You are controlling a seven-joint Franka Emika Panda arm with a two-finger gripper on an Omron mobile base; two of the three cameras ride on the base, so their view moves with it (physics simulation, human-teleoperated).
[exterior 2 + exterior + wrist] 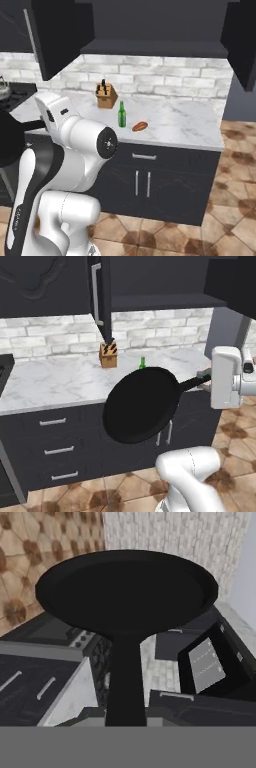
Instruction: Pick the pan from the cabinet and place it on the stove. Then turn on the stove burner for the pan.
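- While the pan (142,405) is carried in the air in front of the lower drawers, tilted on edge so that its round black face is turned toward the left base camera, its long handle is run back to the right into the gripper (206,376).
- The claw is closed narrowly on the end of that handle; in the hand view the handle is seen rising from between the finger tips to the pan (127,592).
- The pan is kept clear of the marble counter (55,383) and is not touched by any surface.
- The cabinet (102,291) is seen above the counter with a door swung open, its silver bar handle facing outward.
- A wooden knife block (108,354) is set on the counter near the brick wall, and a green bottle (121,115) is stood in front of it, with a small reddish-brown food item (140,126) laid just beside the bottle.
- In the right base view a corner of the stove (15,97) is shown at the far left, with a silver kettle (4,89) placed on it.
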